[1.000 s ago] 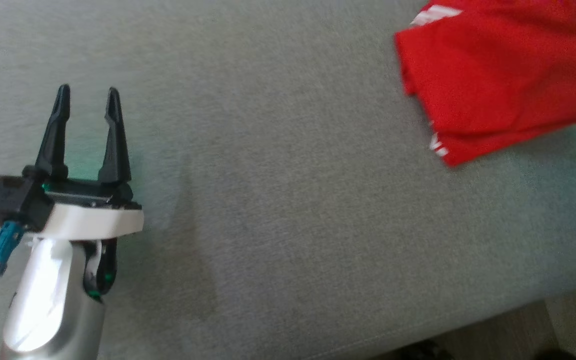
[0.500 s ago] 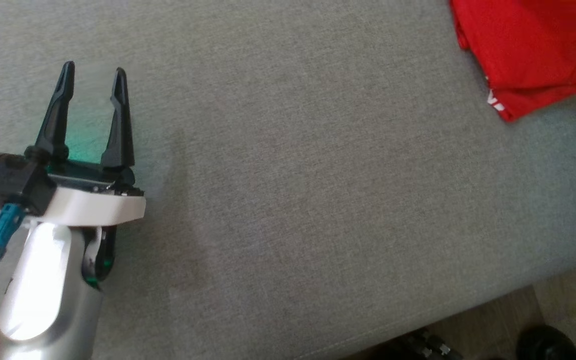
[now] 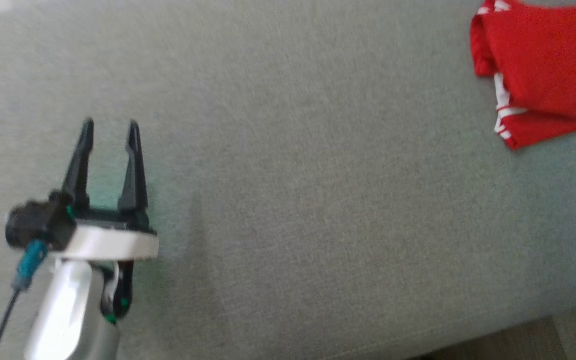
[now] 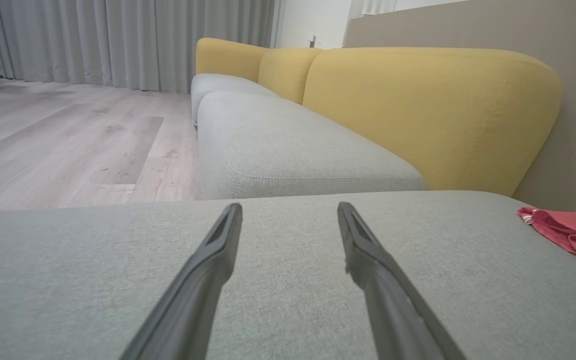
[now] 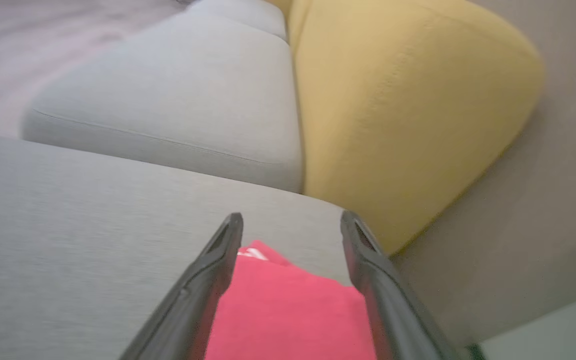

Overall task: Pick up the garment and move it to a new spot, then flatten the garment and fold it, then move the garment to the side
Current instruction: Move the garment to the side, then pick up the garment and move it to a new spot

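two grippers are working over one grey seat cushion [image 3: 318, 200], and both are showing their jaws spread wide with nothing pinched. nearest, the left gripper [image 3: 110, 124] is hovering low over the cushion's front left part, its fingers pointing across the fabric toward the cushion's back. it is probably idling there to keep out of the way, since moving the cloth aside looks like a one-arm job. a wide stretch of the cushion is separating it from the cloth. farther on, the red garment [image 3: 543, 70] is resting folded at the cushion's far right corner, with white trim peeking from its near edge. the right gripper [image 5: 292, 217] is hanging just over it, fingers straddling the fold without closing on it, which suggests the cloth is being left at the side rather than carried. beyond the cushion's back edge the yellow backrest [image 5: 393, 100] is rising, so the folded piece is sitting tucked close to that corner. the task seems to be nearing its end, with little more than the arm's retreat remaining.
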Available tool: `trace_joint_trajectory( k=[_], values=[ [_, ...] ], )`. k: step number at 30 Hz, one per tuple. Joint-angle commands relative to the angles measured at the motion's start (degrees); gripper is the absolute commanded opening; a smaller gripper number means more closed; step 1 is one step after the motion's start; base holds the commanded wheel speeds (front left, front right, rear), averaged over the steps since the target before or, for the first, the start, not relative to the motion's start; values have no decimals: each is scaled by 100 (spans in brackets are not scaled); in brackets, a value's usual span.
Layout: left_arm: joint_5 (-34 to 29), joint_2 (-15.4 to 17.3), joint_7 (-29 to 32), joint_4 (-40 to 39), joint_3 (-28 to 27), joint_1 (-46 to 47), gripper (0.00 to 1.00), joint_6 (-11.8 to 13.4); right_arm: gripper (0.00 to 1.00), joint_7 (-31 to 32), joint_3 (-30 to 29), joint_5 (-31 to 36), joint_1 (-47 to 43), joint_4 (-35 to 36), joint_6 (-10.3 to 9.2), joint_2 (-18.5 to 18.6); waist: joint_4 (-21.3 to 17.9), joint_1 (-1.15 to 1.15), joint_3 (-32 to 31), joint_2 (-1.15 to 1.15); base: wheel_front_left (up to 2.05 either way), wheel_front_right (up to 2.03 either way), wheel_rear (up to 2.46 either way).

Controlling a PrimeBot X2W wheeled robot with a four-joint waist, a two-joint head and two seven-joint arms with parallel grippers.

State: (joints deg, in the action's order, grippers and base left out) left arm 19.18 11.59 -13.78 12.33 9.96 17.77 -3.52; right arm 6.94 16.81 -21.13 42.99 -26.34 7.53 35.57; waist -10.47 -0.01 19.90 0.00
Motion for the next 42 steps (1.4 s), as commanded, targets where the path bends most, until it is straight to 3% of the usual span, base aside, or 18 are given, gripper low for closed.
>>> trace_joint_trajectory(
  k=[1, 11, 19, 32, 37, 42],
  values=[
    [18, 70, -71, -78, -208, -92, 100, 27, 100, -156, -74, -109, -455, 245, -4, -173, 218, 1, -557, 0, 0, 0, 0],
    [90, -52, -118, 245, -488, -1071, 100, 177, 100, -1254, -397, 319, -2589, 1149, -4, -1534, 453, 1, -1673, 0, 0, 0, 0],
    [122, -225, -120, 279, -603, -1539, 100, 214, 100, -1097, -837, 527, -3695, 1520, -4, -2324, 639, 1, -1981, 0, 0, 0, 0],
    [78, -332, -121, 311, -741, -1633, 100, 170, 100, -816, -1062, 727, -3868, 1905, -4, -2478, 704, 1, -1987, 0, 0, 0, 0],
    [18, -349, -121, 315, -718, -1586, 100, 147, 100, -740, -1134, 738, -3960, 1974, -4, -2484, 924, 1, -1953, 0, 0, 0, 0],
    [-53, -330, -121, 353, -689, -1519, 100, 112, 100, -692, -1144, 733, -3995, 2054, -4, -2515, 1397, 1, -1850, 0, 0, 0, 0]
  ],
)
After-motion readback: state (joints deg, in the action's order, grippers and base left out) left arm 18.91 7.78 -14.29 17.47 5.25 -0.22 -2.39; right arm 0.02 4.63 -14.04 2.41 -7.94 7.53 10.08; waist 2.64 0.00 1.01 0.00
